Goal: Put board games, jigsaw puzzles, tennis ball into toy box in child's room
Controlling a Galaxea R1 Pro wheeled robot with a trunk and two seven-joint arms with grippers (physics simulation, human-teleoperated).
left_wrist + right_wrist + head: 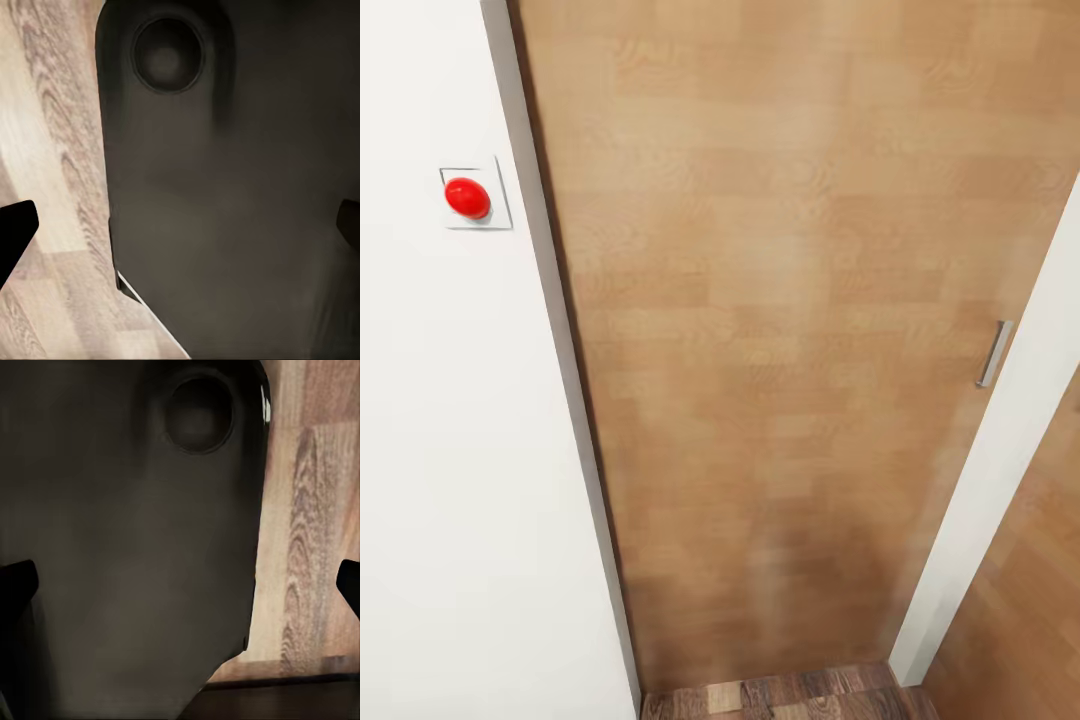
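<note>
The toys, the toy box, the table and the bed are out of view. I face a closed light-wood door (790, 330) at close range. My left gripper (181, 229) hangs open over the robot's dark base (225, 187), its black fingertips (15, 232) far apart with nothing between them. My right gripper (181, 585) is open the same way over the dark base (127, 547), nothing held.
A slim metal handle (994, 353) sits at the door's right edge. A red round button (467, 197) is on the white wall (450, 450) left of the door. A white frame (1000, 480) borders the right. Dark wood-plank floor (790, 695) lies at the door's foot.
</note>
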